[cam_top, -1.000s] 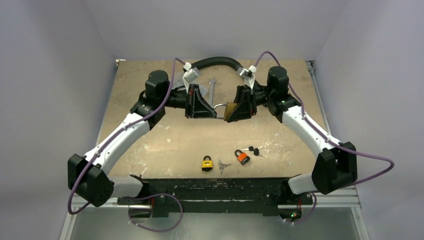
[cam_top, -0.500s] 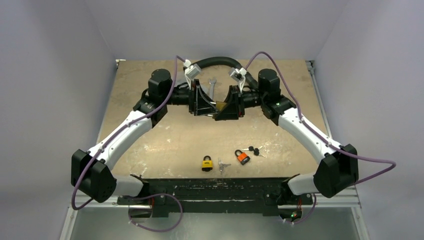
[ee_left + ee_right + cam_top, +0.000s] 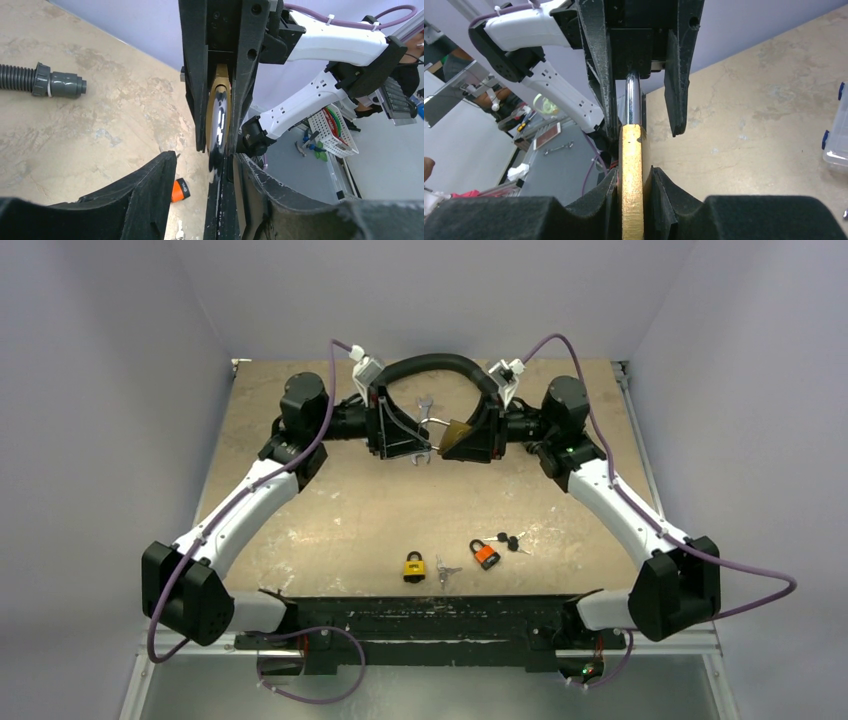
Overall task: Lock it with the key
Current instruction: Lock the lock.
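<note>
Two arms out to far end of table (image 3: 350,520), elbows wide, wrists turned inward, nose to nose. Clamping brass lock (image 3: 632,170) edge-on in right gripper (image 3: 460,437), with fingers (image 3: 674,215) pressed tight on both flat faces. Holding it in mid-air, clear of the board, just in front of hose (image 3: 435,362) and near wrench (image 3: 425,406). Pointing shackle (image 3: 634,100) straight into left gripper (image 3: 420,438). Straddling that shackle with left fingers (image 3: 676,75) spread wider than the bar. Clear gap on one side; touching or just beside on the other, cannot tell which. Cannot tell from left wrist view either: only lock edge and a shiny strip between the two black pads.

Versus 1.0 s ago:
- moved both grippers and brass lock farther from bases, up toward hose
- swung left elbow inward a bit, right elbow back and outward a bit
- rolled both wrists

Versus 0.5 s ago:
- backed grippers slightly apart, with shackle now showing between them again

Unchanged, near the bases:
- yellow lock (image 3: 414,566)
- orange lock (image 3: 485,555)
- keys (image 3: 445,571) between those two
- black-headed keys (image 3: 512,540) just beside orange lock
</note>
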`<state>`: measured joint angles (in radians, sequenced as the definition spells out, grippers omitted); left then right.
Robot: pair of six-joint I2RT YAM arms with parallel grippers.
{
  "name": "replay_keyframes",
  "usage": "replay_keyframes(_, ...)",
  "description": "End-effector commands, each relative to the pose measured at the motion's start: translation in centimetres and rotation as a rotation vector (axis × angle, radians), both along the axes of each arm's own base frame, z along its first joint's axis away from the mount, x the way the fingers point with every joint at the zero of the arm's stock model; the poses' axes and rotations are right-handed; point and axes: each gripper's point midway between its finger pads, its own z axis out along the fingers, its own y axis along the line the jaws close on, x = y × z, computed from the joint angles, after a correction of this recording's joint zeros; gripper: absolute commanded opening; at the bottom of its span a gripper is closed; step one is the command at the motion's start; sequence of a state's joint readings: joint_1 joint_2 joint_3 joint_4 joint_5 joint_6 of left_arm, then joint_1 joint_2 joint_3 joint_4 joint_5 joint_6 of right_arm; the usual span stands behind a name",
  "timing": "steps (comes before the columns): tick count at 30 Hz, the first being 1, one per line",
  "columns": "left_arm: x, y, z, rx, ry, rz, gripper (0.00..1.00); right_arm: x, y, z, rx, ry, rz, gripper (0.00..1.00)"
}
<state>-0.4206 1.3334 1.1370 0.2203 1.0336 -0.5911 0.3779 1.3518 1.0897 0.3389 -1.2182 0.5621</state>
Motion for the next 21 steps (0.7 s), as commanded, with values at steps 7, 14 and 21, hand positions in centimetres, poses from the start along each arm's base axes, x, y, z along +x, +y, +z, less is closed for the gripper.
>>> replay_keyframes(7, 0.2, 0.5, 2.7, -0.101, -0.01, 0.029, 0.5, -1.4, -0.5, 3.8, 0.103, -0.116, 0.003, 0.0)
replay_keyframes(14, -0.3, 0.7, 3.7, -0.186, -0.018, 0.011, 0.0, -1.6, -0.4, 3.7, 0.111, -0.087, 0.016, 0.09)
replay_keyframes(21, 0.8, 1.8, 2.6, -0.106, -0.01, 0.059, 0.0, -1.0, -1.4, 2.7, 0.048, -0.117, -0.027, 0.71)
